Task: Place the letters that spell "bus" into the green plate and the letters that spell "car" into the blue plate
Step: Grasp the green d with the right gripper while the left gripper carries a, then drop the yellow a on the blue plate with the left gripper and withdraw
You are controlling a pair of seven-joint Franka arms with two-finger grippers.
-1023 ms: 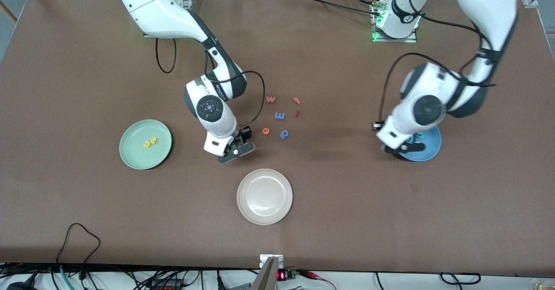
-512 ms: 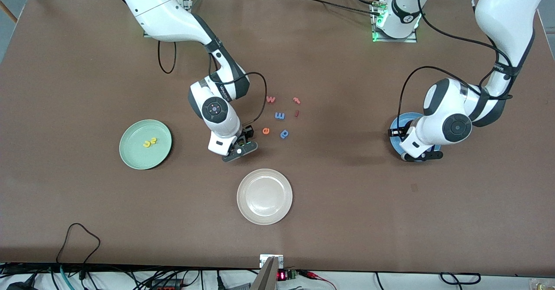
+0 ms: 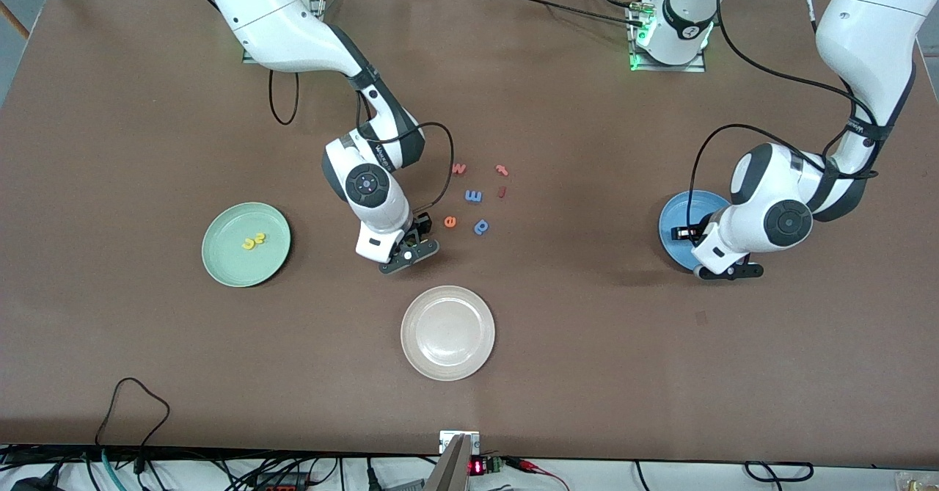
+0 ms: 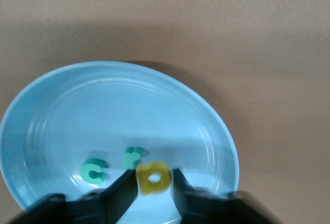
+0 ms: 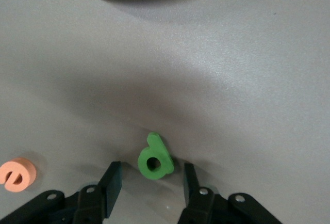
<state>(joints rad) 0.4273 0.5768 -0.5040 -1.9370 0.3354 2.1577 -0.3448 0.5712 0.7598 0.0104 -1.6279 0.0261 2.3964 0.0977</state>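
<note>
1. Green plate, toward the right arm's end of the worktop: the yellow u and s lie in it. "Bus" lacks only its b.
2. Right end effector, low over the worktop between the loose letters and the cream plate: fingers part open, astride the green b, which lies flat on the worktop, not yet gripped. Step in hand: picking the b. Next move, I judge: close, lift, carry to the green plate.
3. Spare letters, orange e among them, lie just beside; leave them.
4. Left end effector, over the blue plate: fingers pinch the yellow a; teal c and r sit in the plate. Next: release.
5. Since a second ago: the left arm has swung toward its own end of the worktop, baring more of the blue plate; the right has edged toward the b.
</note>
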